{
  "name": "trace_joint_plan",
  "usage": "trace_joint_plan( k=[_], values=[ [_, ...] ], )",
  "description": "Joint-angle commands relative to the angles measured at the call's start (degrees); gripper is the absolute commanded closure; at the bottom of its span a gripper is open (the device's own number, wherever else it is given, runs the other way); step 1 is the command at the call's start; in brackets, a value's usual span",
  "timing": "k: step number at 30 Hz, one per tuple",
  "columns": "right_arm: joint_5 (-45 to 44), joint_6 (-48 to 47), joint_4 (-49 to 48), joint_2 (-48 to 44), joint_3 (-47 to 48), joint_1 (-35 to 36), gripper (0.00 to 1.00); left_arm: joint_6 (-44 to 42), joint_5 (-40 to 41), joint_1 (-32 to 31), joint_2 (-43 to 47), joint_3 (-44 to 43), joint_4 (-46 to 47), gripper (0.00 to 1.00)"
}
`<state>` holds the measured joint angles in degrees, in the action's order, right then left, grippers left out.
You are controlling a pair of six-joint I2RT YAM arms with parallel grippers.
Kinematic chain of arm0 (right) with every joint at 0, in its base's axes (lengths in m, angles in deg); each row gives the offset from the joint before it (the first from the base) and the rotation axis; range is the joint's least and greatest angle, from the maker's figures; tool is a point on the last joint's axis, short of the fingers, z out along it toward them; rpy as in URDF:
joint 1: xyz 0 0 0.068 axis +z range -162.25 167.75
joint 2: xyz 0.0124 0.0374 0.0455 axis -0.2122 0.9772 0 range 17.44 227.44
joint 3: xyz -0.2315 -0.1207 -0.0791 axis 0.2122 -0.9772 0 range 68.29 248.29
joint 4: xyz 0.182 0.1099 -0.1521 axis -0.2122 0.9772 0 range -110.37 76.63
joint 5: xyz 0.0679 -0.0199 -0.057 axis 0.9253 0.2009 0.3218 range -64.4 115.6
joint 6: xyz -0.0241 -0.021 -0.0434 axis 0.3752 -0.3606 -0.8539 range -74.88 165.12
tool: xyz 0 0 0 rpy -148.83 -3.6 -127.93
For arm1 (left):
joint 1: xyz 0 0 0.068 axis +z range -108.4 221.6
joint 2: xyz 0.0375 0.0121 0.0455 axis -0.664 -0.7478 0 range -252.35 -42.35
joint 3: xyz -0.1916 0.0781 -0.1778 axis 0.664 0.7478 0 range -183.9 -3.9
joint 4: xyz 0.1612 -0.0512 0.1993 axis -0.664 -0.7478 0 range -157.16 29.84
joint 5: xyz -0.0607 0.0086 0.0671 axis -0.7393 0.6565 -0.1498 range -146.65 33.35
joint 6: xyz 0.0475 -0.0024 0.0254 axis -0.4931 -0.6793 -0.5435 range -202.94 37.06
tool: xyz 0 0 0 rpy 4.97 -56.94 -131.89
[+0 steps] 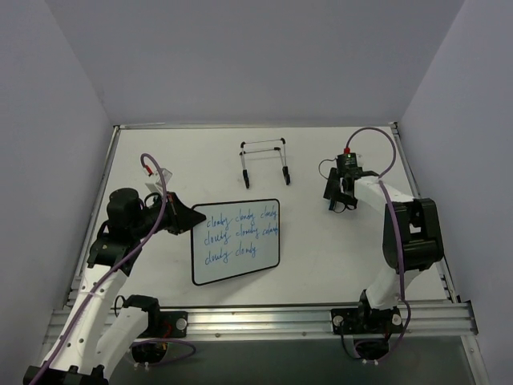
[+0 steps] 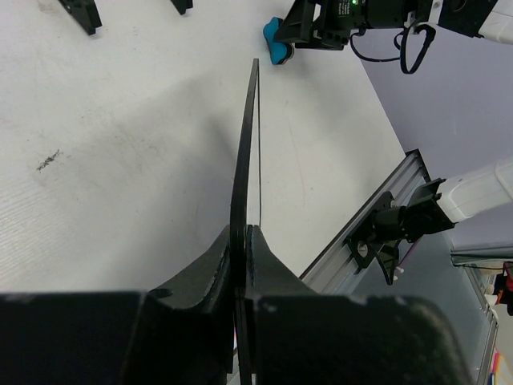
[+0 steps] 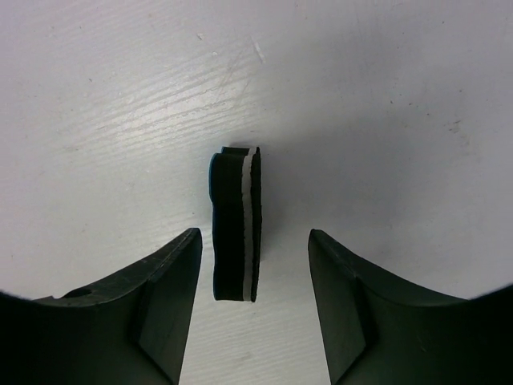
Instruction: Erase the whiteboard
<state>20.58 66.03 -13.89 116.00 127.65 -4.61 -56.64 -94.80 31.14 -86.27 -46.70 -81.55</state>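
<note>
Left gripper (image 1: pixel 191 218): jaws closed on the whiteboard (image 1: pixel 236 241), clamping the near edge of its black frame; in the left wrist view the board appears edge-on, running straight ahead from between the fingertips; the written face points up at the top camera, carrying three rows of blue handwriting; whether the far edge of the board rests on the table (image 1: pixel 321 269) cannot be told.

Right gripper (image 3: pixel 252 234): jaws partly open, holding nothing; the eraser (image 3: pixel 236 228) stands on edge between the two fingers, directly ahead of the palm; a gap shows on each side of it, narrower at the left finger in the wrist view, wider at the right; its blue face is turned toward the left finger, with black and white layers toward the right.

The whiteboard lies well apart from the right gripper, on its left side; the wire stand (image 1: pixel 264 163) sits beyond the board, ahead of the left gripper, between the two grippers, touching neither.
</note>
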Motion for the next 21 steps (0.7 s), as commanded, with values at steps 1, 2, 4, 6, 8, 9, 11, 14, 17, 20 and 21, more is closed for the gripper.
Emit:
trace_joint_plan(
  k=[1, 2, 4, 6, 8, 9, 11, 14, 17, 20, 21],
  values=[
    [-2.45, -0.43, 3.35, -2.76, 2.26, 0.27, 0.49, -4.16, 2.64, -0.18, 0.50, -1.49, -0.32, 0.98],
    [-3.06, -0.43, 3.80, -3.29, 2.17, 0.18, 0.50, -4.16, 2.73, -0.26, 0.50, -1.40, -0.32, 0.98],
    [-3.77, -0.34, 4.07, -3.99, 1.56, -0.60, 0.51, -4.07, 2.64, -0.35, 0.59, -1.31, -0.15, 0.98],
    [-3.42, -0.43, 4.07, -4.26, 0.77, -1.31, 0.51, -3.98, 2.73, -0.35, 0.50, -1.31, -0.15, 0.98],
    [-3.24, -0.78, 4.50, -3.65, 0.50, -2.10, 0.52, -3.98, 2.73, -0.44, 0.59, -1.31, -0.06, 0.98],
    [-3.33, -0.95, 4.68, -3.47, 0.15, -2.28, 0.53, -3.98, 2.73, -0.44, 0.68, -1.23, -0.06, 0.98],
    [-3.94, -1.13, 5.03, -3.29, -0.46, -2.89, 0.54, -3.98, 2.64, -0.44, 0.77, -1.23, -0.06, 0.98],
    [-6.05, -0.08, 6.00, -5.04, -1.43, -3.95, 0.55, -3.98, 2.82, -0.61, 1.12, -1.23, -0.23, 0.98],
    [-7.38, 0.63, 6.17, -8.11, -2.40, -4.39, 0.55, -3.80, 2.91, -0.88, 1.12, -1.14, -0.23, 0.98],
    [-4.49, 0.54, 5.39, -10.05, -2.92, -4.39, 0.55, -3.89, 2.91, -1.06, 1.12, -1.14, -0.15, 0.98],
    [-3.00, 0.63, 5.30, -10.41, -2.93, -4.30, 0.55, -3.89, 2.91, -1.06, 1.21, -1.14, -0.15, 0.98]
  ],
)
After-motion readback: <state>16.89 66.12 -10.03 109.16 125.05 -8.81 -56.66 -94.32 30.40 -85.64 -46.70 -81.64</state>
